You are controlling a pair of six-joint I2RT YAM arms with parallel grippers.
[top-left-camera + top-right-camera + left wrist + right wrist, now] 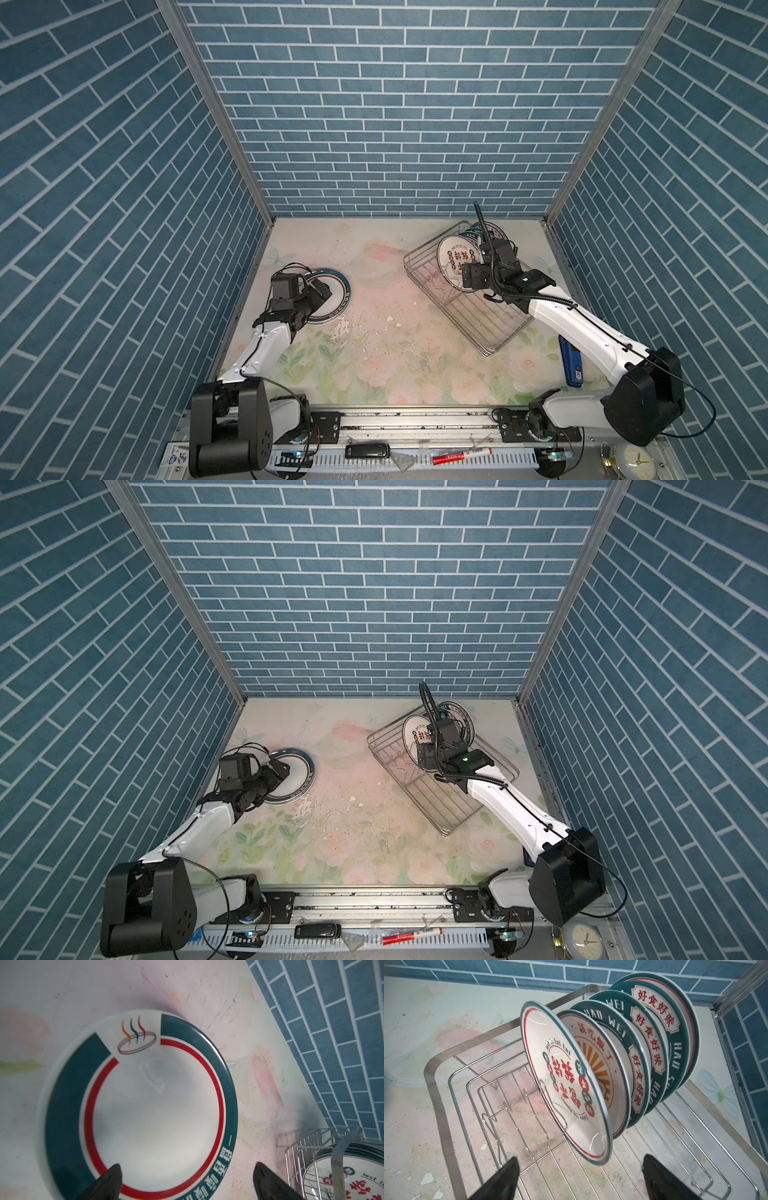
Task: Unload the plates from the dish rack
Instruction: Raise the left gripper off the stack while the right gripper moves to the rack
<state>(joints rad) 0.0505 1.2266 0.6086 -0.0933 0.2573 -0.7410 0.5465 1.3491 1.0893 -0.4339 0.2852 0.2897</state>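
The plates [562, 1076], round white ones with green rims and red lettering, stood on edge in the shiny silver wire dish rack [431, 1076] at the right rear of the flowered table [395, 345]. The right gripper [580, 1157] hung spread open just before the front one. Another green-rimmed white plate [153, 1105] lay flat at the left beneath the left gripper [187, 1164], whose jaws were wide apart and grasped nothing.

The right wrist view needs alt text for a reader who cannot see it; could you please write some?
About six round white plates stand on edge in a shiny silver wire dish rack, the nearest plate bearing red characters and a green rim. The right gripper is open, its black fingertips framing that plate's edge without touching it.
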